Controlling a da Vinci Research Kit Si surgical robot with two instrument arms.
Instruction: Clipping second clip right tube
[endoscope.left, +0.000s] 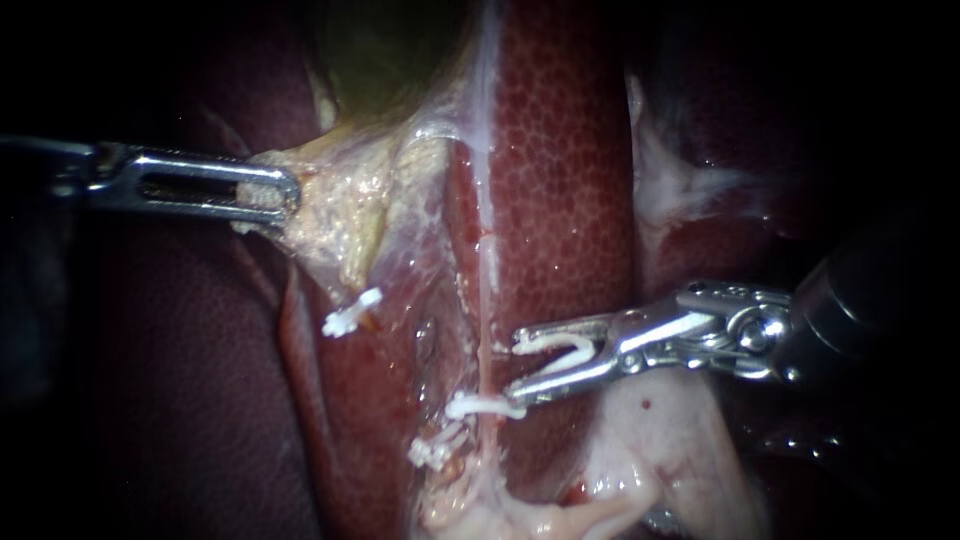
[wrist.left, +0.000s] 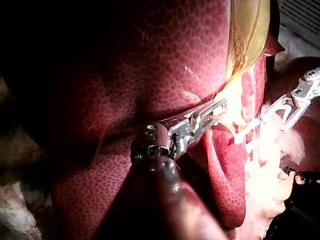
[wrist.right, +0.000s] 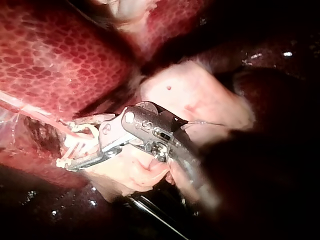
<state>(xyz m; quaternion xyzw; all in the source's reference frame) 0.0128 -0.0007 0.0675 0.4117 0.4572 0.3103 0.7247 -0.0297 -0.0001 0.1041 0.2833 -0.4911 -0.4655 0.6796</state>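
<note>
A thin pale right tube (endoscope.left: 487, 280) runs down over the liver (endoscope.left: 560, 180). One white clip (endoscope.left: 485, 405) sits across it low down. My right instrument (endoscope.left: 513, 366) comes in from the right. Its jaws stand apart with an open white clip (endoscope.left: 560, 348) held between them, their tips just right of the tube and above the seated clip. My left instrument (endoscope.left: 275, 195) is shut on yellowish gallbladder tissue (endoscope.left: 330, 200) and holds it to the left. The right wrist view shows my right instrument (wrist.right: 70, 145) against the tube (wrist.right: 30, 107).
Two more white clips, one (endoscope.left: 352, 313) higher and one (endoscope.left: 435, 450) lower, sit on tissue left of the tube. The greenish gallbladder (endoscope.left: 390, 50) lies above. Pale fatty tissue (endoscope.left: 660, 440) lies under my right instrument's shaft.
</note>
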